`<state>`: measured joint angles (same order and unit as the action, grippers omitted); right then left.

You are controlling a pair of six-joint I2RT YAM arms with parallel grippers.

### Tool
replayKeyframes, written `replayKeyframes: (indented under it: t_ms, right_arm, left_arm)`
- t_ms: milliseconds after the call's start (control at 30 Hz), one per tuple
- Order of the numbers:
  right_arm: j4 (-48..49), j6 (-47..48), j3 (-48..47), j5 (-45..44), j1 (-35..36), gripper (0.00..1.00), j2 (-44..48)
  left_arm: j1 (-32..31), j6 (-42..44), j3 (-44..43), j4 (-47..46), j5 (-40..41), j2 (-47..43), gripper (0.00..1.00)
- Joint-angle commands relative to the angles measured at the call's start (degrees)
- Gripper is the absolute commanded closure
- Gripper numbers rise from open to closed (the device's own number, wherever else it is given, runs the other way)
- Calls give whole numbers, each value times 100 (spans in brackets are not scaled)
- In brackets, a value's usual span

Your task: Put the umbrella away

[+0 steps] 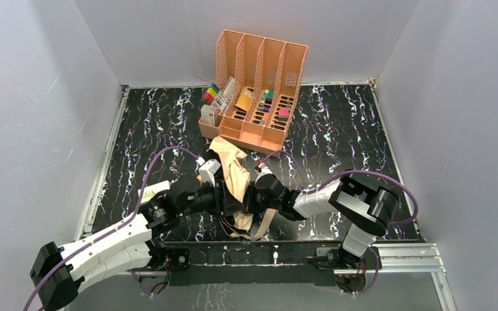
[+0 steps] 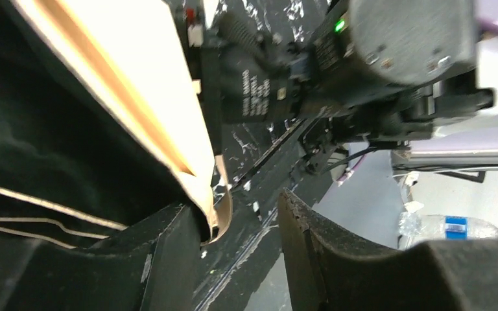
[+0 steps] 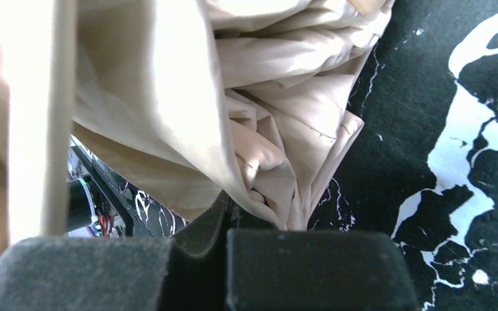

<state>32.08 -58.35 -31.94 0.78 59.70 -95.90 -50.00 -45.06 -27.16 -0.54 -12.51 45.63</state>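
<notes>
The umbrella (image 1: 232,170) lies crumpled at the middle of the table, tan fabric up, with some black showing underneath near the front. Both grippers meet at it. My right gripper (image 3: 246,208) is shut on a bunched fold of the tan umbrella (image 3: 259,155) fabric. My left gripper (image 2: 240,220) is open, with a clear gap between its fingers (image 2: 168,259). A curled tan edge of the umbrella (image 2: 209,194) hangs against the left finger, and black canopy fills the left of that view. In the top view the left gripper (image 1: 231,203) and right gripper (image 1: 251,197) sit almost touching at the fabric.
A peach file organizer (image 1: 259,84) with markers and small items stands at the back centre, a small cream box (image 1: 209,115) at its left. Grey walls close in three sides. A metal rail (image 1: 389,256) runs along the near edge.
</notes>
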Motion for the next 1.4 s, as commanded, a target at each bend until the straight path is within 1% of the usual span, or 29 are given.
replayKeyframes:
  t_ms: [0, 67, 133, 200, 267, 400, 433, 533, 633, 700, 800, 900, 1000, 1133, 1200, 1267, 1367]
  right_arm:
    - [-881, 175, 299, -214, 9, 100, 15]
    - [-887, 157, 334, -227, 6, 100, 89]
    - [-883, 146, 373, -228, 6, 100, 180]
    - [-852, 146, 405, -214, 6, 100, 284]
    - [-775, 147, 445, -180, 6, 100, 375]
    - [-591, 147, 511, -113, 6, 100, 533]
    - [-569, 144, 520, 48, 6, 100, 575]
    - [-560, 124, 559, 111, 12, 100, 749]
    - [-558, 87, 685, 83, 15, 100, 1035]
    - [-568, 108, 711, 132, 23, 100, 1087]
    - [-539, 58, 765, 195, 53, 100, 947]
    - [-128, -91, 855, 312, 97, 100, 700]
    - [474, -293, 811, 485, 128, 100, 237]
    - [1127, -426, 638, 822, 138, 100, -240]
    - [1192, -465, 599, 851, 138, 100, -297]
    - [1166, -476, 669, 748, 134, 100, -194]
    - [877, -480, 799, 483, 134, 100, 93]
  left_arm:
    - [-359, -257, 465, -769, 338, -82, 55]
    - [-502, -318, 681, -970, 368, -4, 58]
    - [-605, -403, 928, -1254, 411, 60, 62]
    - [-695, -503, 1163, -1562, 460, 146, 71]
    - [-764, -604, 1346, -1799, 562, 256, 82]
    - [-837, -644, 1557, -2147, 757, 569, 92]
    - [-843, -632, 1590, -2214, 797, 689, 92]
    - [-861, -643, 1681, -2335, 966, 934, 94]
    - [-868, -686, 1813, -2554, 1101, 1149, 90]
    - [-870, -689, 1754, -2605, 1099, 1252, 89]
    - [-871, -635, 1544, -2548, 1019, 1223, 90]
    - [-878, -587, 1290, -2337, 960, 1009, 93]
    - [-889, -556, 1130, -2200, 976, 822, 94]
    - [-905, -592, 1222, -2270, 1023, 918, 94]
    - [-919, -656, 1358, -2433, 1014, 1010, 94]
    - [-951, -714, 1521, -2544, 1038, 1071, 97]
    - [-1032, -840, 1831, -2632, 1121, 1037, 100]
